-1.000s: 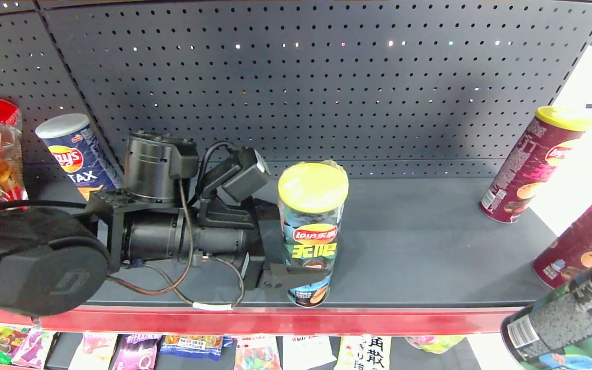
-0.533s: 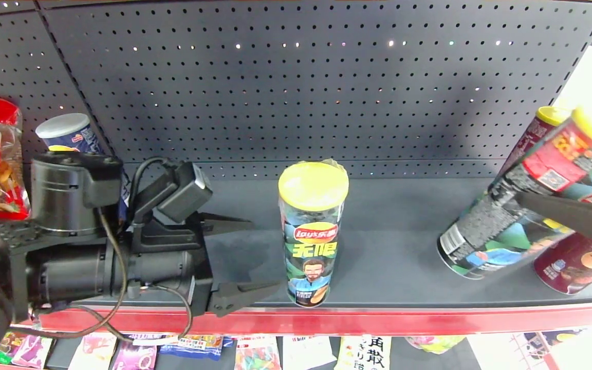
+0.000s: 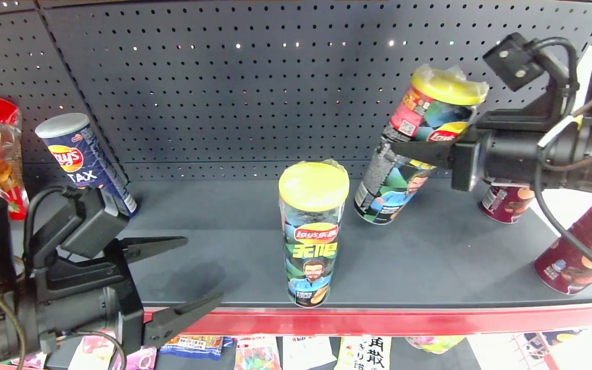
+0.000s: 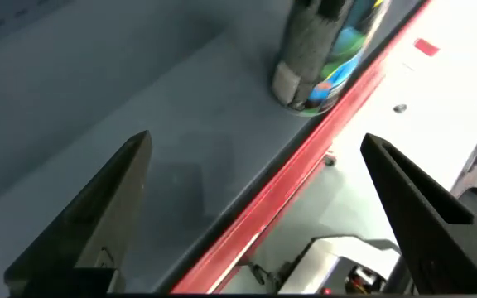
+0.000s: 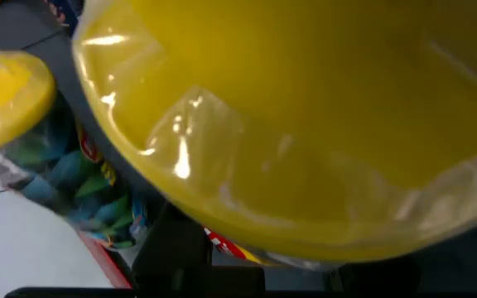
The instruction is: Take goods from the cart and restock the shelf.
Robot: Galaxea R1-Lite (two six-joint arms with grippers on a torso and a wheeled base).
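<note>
A shop: pegboard-backed shelf (image 3: 429,257) holding crisp cans (image 3: 312,231), with snack packets (image 3: 255,352) below.

The yellow, film-wrapped lid of a chip can (image 5: 305,108) sits close before the right gripper's dark finger (image 5: 172,252); a second can (image 5: 23,124) stands beyond.

Before me stands a dark grey perforated back panel (image 3: 275,92), with points of light showing through some of its holes. The shelf (image 3: 429,257) board beneath it is matt grey, with a glossy red front edge (image 3: 378,321). Past its right end everything is a washed-out white glare (image 3: 584,349), possibly brightly lit floor.
</note>
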